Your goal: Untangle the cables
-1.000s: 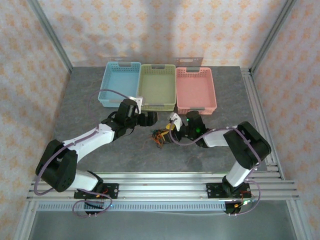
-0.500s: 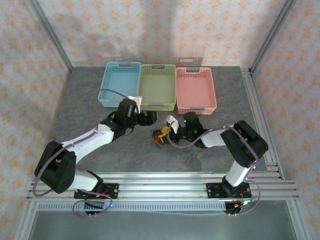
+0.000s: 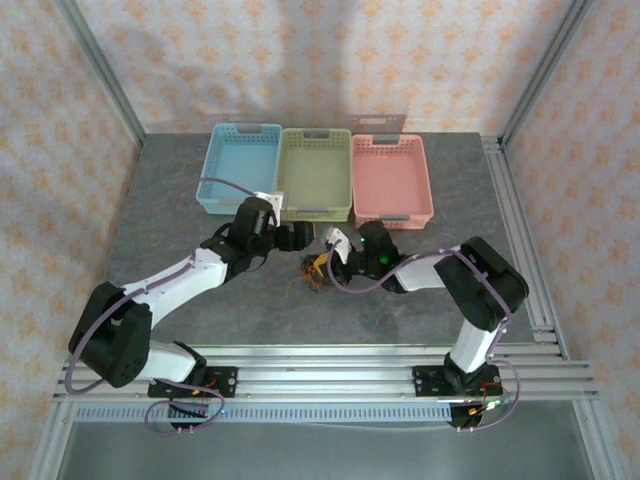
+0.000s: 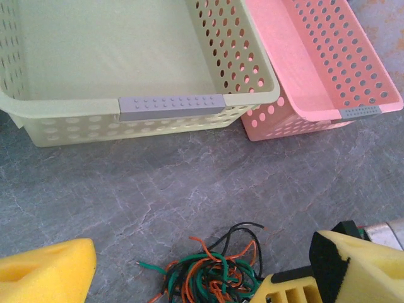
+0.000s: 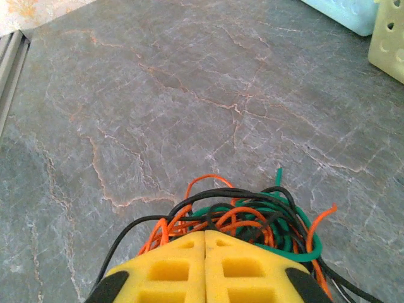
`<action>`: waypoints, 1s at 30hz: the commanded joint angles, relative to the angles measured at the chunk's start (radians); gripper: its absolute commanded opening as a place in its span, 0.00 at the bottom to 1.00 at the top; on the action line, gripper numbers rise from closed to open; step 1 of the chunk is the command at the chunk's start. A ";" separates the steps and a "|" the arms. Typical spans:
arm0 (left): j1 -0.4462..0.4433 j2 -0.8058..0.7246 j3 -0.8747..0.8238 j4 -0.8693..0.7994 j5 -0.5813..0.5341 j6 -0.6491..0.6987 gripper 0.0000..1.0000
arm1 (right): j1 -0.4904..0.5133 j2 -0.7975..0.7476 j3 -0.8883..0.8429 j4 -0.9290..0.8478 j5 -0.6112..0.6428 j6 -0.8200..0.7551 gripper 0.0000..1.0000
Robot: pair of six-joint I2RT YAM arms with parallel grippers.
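No text, brand, number or sign is showing clearly enough to read. The grey strip (image 4: 170, 106) on the rim of the green basket (image 4: 38, 129) is carrying only rows of small raised dots, not letters. The similar strip (image 4: 360, 112) on the pink basket (image 4: 297, 123) is looking too small to tell.

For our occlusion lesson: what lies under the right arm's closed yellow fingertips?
Tangled thin orange, green and black cables spread from beneath the right gripper onto the grey table. Whether strands are pinched is covered.
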State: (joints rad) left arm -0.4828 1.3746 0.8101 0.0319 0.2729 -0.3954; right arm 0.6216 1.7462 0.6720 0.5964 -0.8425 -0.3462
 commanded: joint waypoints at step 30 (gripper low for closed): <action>-0.037 -0.060 0.022 -0.084 -0.112 0.006 0.85 | -0.067 -0.034 -0.111 0.388 0.019 0.190 0.40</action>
State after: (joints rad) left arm -0.5171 1.3327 0.8116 -0.0196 0.2234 -0.3943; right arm 0.5472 1.6909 0.5312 0.9504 -0.7136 -0.1581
